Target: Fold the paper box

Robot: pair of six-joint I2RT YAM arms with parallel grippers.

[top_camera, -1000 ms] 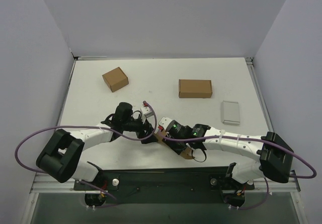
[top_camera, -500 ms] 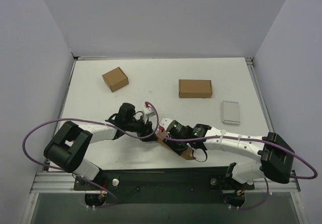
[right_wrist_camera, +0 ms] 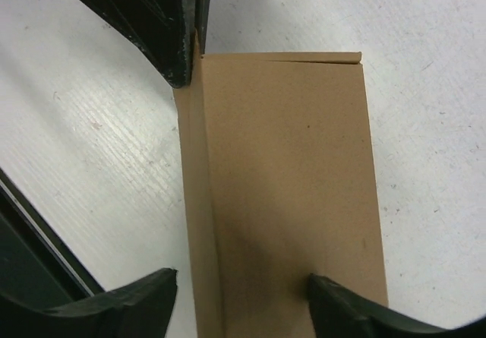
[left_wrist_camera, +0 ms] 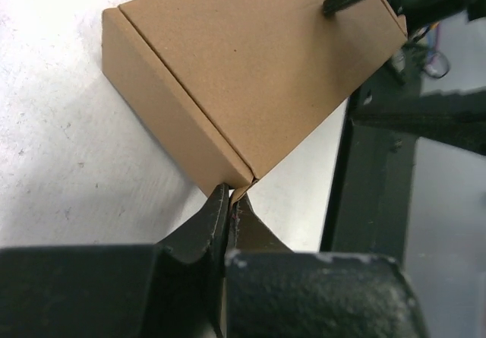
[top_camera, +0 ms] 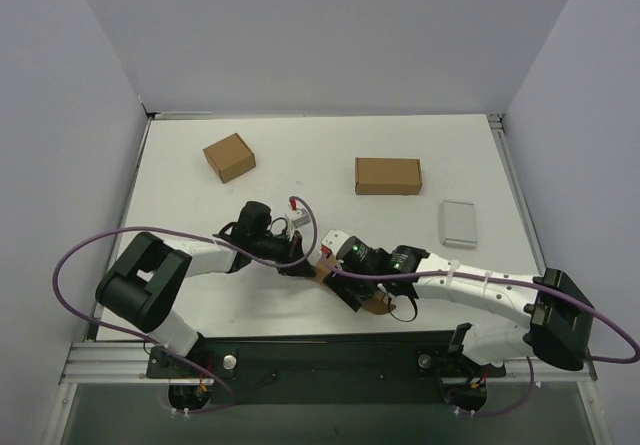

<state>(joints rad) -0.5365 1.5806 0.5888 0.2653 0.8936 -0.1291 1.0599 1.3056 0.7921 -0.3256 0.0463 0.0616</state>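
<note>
**Q:** Where does the paper box (left_wrist_camera: 250, 72) lie, and how do the end effectors meet it?

**A:** It lies near the front edge of the surface (top_camera: 190, 205), between the two arms, flat on a broad face with its lid panel up. At its left-hand corner the left end effector (left_wrist_camera: 230, 201) has its fingers pressed together, with a thin sliver of cardboard pinched between the tips. At the opposite end the right end effector (right_wrist_camera: 241, 281) stands spread, one finger beside the long side wall and the other over the top panel.

**Q:** What surrounds it?

**A:** From left to right across the far half of the surface are a small squarish carton (top_camera: 229, 157), a second oblong brown box (top_camera: 388, 176) and a flat pale grey case (top_camera: 459, 222), all well apart from the end effectors. A black frame rail (left_wrist_camera: 364, 186) runs near the paper box on its near side.

**Q:** What is hard to make out?

**A:** From overhead, the left arm (top_camera: 205, 255) and right arm (top_camera: 470, 285) cover most of the paper box, and only brown slivers show. Whether the right fingers touch the cardboard cannot be told. The right wrist view cuts off the box's near end.
</note>
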